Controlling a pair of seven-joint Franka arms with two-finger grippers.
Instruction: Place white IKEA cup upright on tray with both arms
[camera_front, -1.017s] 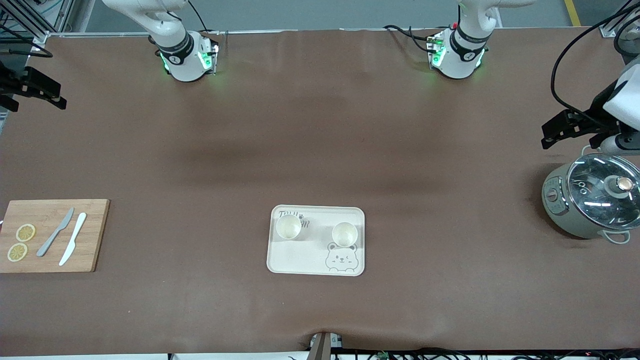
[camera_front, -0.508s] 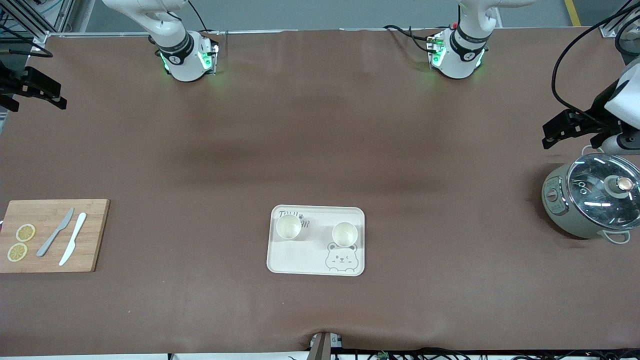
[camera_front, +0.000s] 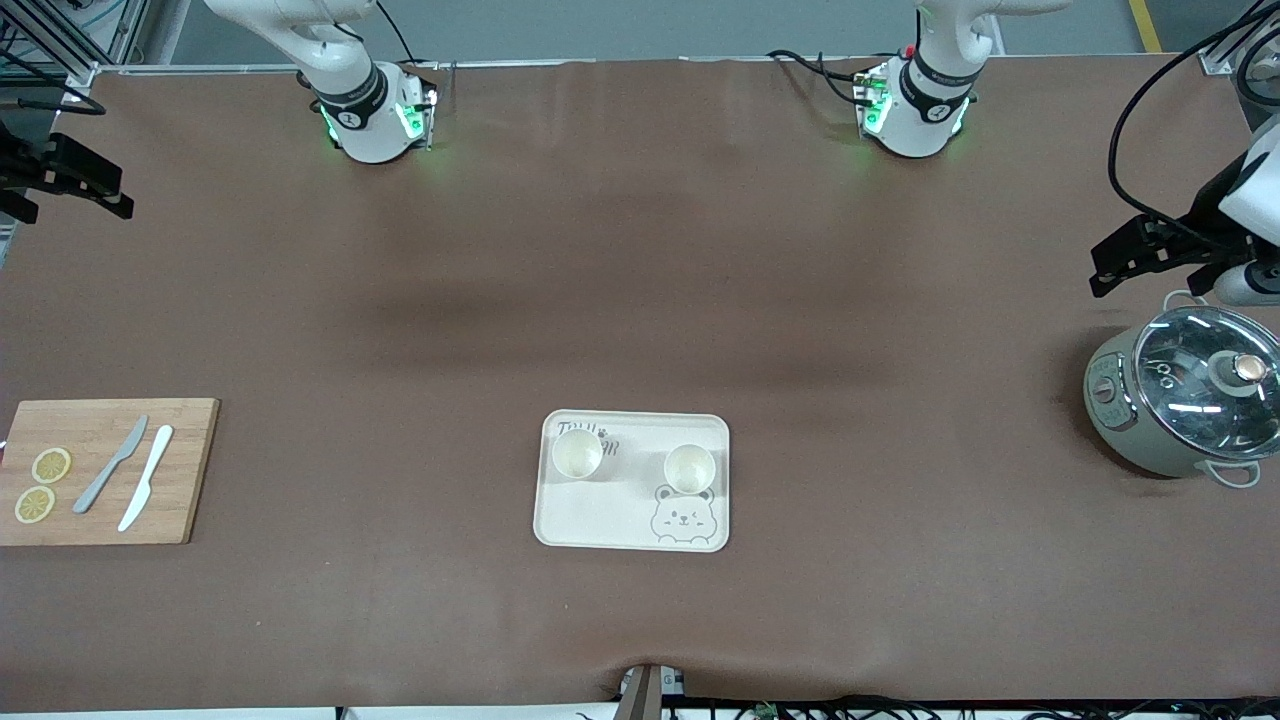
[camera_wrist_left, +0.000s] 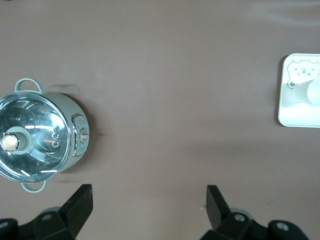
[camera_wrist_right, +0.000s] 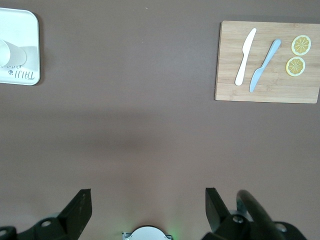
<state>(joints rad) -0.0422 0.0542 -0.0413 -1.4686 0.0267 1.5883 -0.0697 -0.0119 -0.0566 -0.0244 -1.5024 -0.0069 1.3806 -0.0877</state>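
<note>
Cups first: I see two white cups standing upright on the tray (camera_front: 600, 515), open mouths up. One cup (camera_front: 577, 452) sits over the grey lettering toward the right arm's end of the tray, and the other cup (camera_front: 689, 467) sits just above the bear drawing toward the left arm's end. They stand apart from each other, neither touching. The tray lies flat on the brown worktop (camera_front: 640, 300), about midway between the two ends and nearer to the front camera than the arm bases.

My left hand (camera_wrist_left: 149, 202) hangs in the air at the left arm's end of the worktop, near the grey-green pot (camera_front: 1180, 405) with its glass lid; its fingers are spread wide with nothing between them. My right hand (camera_wrist_right: 148, 205) hangs off the right arm's end of the worktop, fingers likewise spread wide and empty. Both hands are well apart from the tray.

Toward the right arm's end lies a bamboo cutting board (camera_front: 190, 470) carrying a grey knife (camera_front: 111, 464), a white knife (camera_front: 146, 491) beside it, and two lemon slices (camera_front: 51, 465).
</note>
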